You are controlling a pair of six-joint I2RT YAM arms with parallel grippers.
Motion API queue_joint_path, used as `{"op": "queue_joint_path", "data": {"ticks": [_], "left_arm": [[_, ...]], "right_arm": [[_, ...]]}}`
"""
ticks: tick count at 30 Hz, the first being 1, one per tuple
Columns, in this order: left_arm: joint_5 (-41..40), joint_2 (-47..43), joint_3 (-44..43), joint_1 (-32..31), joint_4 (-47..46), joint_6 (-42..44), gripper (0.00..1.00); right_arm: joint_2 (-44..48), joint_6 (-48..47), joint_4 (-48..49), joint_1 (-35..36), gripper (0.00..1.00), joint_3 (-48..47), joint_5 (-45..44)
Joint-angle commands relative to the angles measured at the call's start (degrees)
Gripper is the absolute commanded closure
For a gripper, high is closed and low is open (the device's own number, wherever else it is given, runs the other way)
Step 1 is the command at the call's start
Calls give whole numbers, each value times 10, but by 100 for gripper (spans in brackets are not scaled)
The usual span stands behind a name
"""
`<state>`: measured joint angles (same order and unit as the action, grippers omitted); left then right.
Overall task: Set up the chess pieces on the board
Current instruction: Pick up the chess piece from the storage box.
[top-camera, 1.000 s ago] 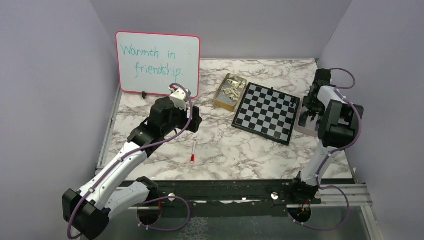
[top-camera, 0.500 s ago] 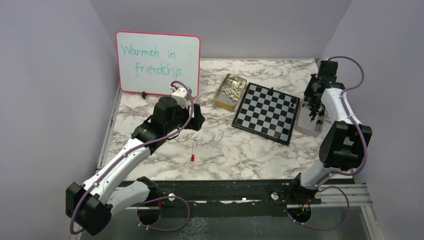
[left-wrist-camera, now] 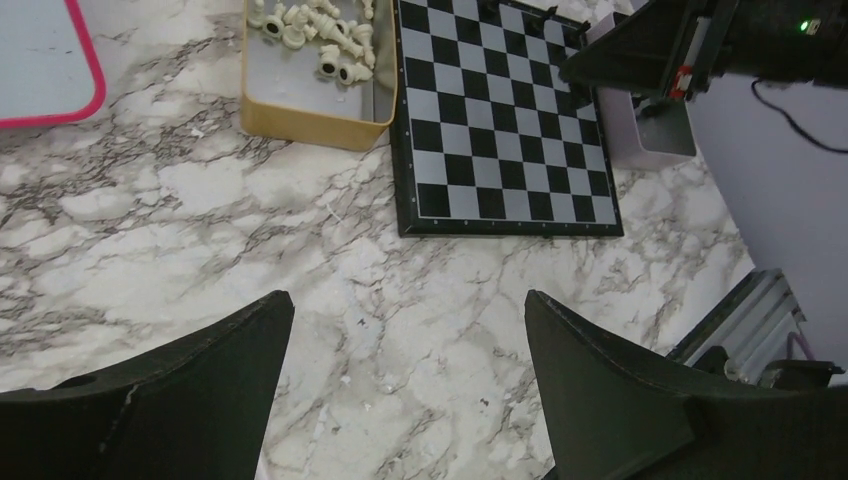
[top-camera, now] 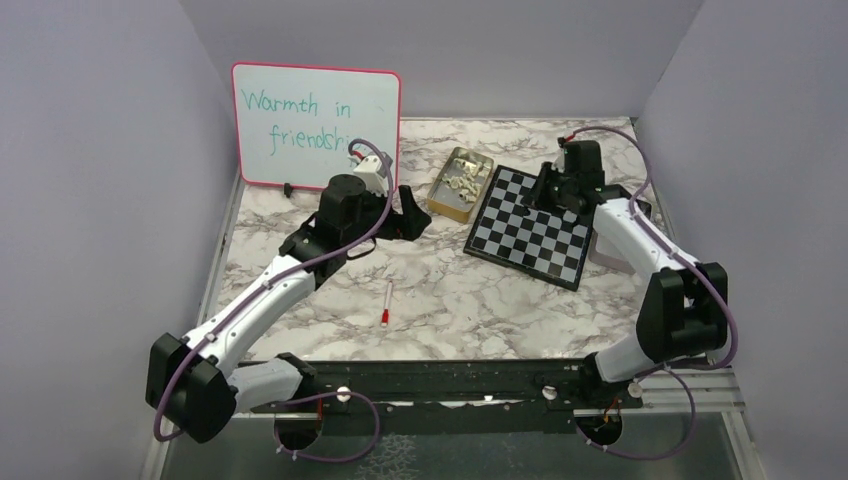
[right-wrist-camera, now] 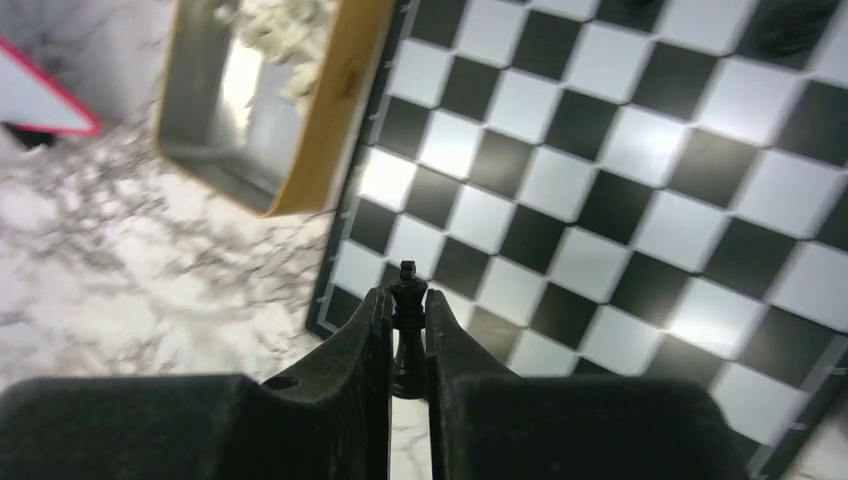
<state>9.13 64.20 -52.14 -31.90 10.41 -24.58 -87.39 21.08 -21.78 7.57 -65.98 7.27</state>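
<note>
The board (top-camera: 533, 225) lies right of centre on the marble table, and it also fills the upper part of the left wrist view (left-wrist-camera: 500, 120). My right gripper (right-wrist-camera: 407, 295) is shut on a black chess piece (right-wrist-camera: 407, 318), a crowned chessman held upright above the board (right-wrist-camera: 600, 170). Seen from above, that gripper (top-camera: 546, 186) hangs over the board's far edge. Cream chess pieces (left-wrist-camera: 320, 30) lie in a gold tin (top-camera: 460, 183) left of the board. My left gripper (left-wrist-camera: 408, 300) is open and empty over bare marble, near the tin (left-wrist-camera: 310, 115).
A pink-framed whiteboard (top-camera: 315, 125) stands at the back left. A red-tipped pen (top-camera: 386, 302) lies on the marble in front of my left arm. A grey tray (left-wrist-camera: 655, 135) sits against the board's right side, partly under my right arm.
My right arm has swung from the grey tray to above the board's far edge, carrying the black piece. My left arm has reached forward and right toward the tin.
</note>
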Motion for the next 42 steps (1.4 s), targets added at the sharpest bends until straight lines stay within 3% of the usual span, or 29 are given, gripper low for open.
{"op": "queue_joint_path", "data": {"ticks": [1, 7, 12, 19, 31, 39, 42], "left_arm": [[31, 45, -32, -2, -70, -53, 14], [71, 111, -38, -11, -164, -118, 18], [109, 168, -67, -32, -216, -121, 18], [134, 218, -92, -47, -255, -130, 18], [174, 285, -155, -58, -261, -134, 27], [192, 302, -168, -62, -269, -134, 50], [209, 304, -170, -62, -269, -115, 67]], "right_arm": [[40, 113, 115, 33, 91, 46, 70], [80, 269, 270, 81, 91, 124, 125], [106, 387, 374, 102, 91, 176, 146], [133, 428, 412, 114, 91, 197, 148], [159, 435, 427, 116, 90, 210, 137], [170, 437, 438, 116, 90, 227, 149], [175, 424, 433, 116, 90, 223, 159]]}}
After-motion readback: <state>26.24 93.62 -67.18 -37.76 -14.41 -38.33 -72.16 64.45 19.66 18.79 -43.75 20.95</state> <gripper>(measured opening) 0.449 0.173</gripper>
